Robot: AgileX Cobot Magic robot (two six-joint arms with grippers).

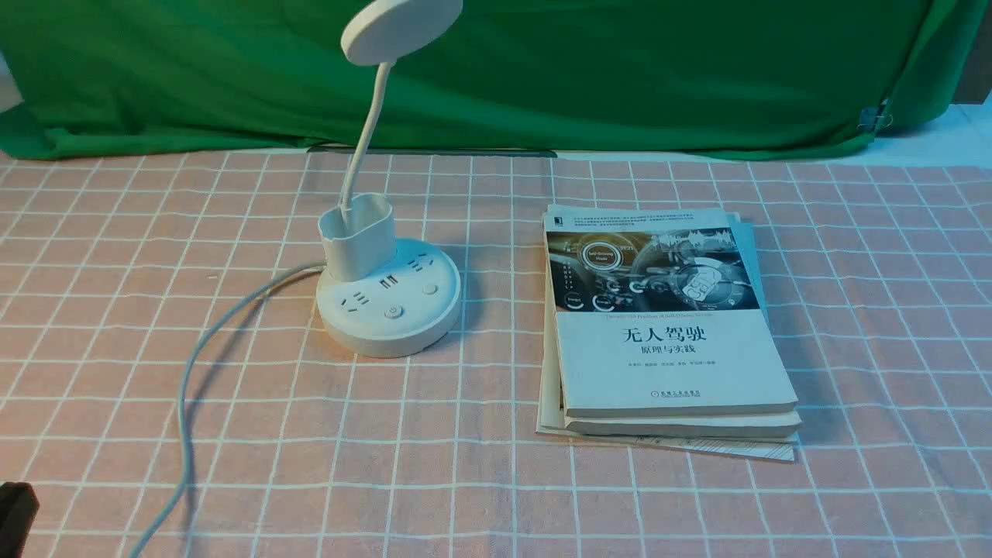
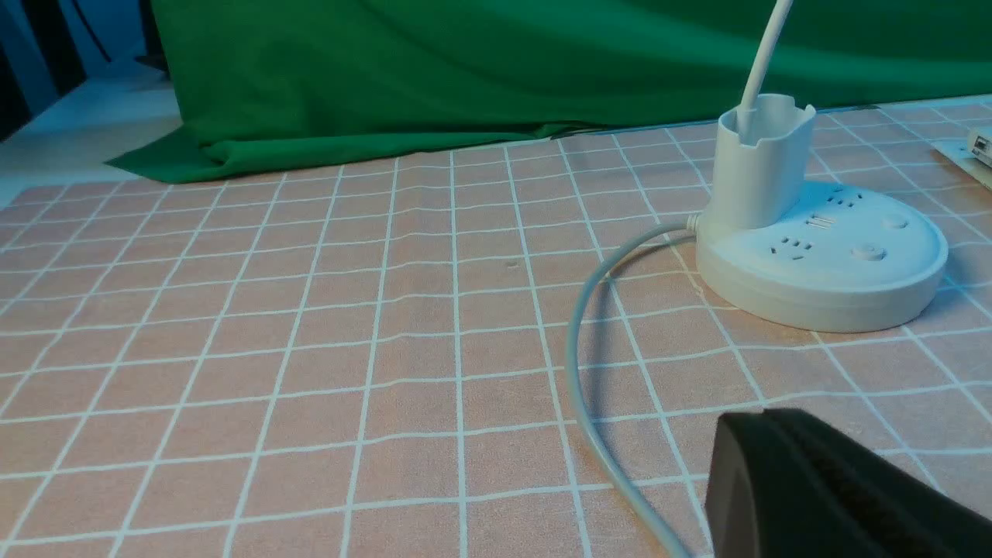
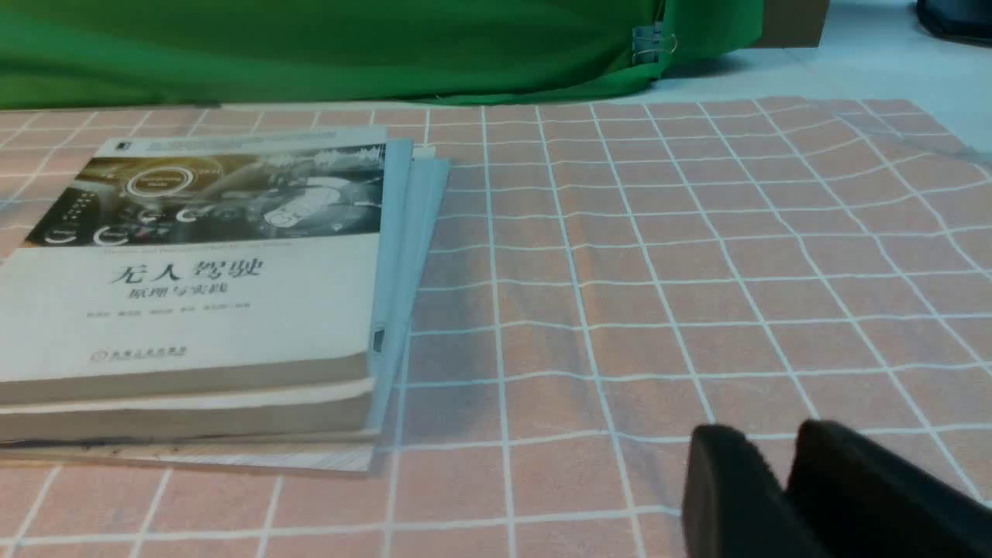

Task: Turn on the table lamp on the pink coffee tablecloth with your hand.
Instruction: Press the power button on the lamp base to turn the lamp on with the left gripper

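Because the left hand (image 2: pixel 763 442), gripper shut, sits near the cord (image 2: pixel 571 356), advancing may snag it and shift the lamp (image 2: pixel 821 263).

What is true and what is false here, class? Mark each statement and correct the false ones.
1. The table lamp stands on the pink coffee tablecloth. True.
2. The books lie to the lamp's left. False: seen from the front, they lie to its right.
3. The left gripper is pressing a button on the lamp's base. False: it is clear of the lamp, over the cloth near the grey cord.
4. The grey cord leaves the lamp's base on the left. True.
5. The backdrop is blue. False: it is green.
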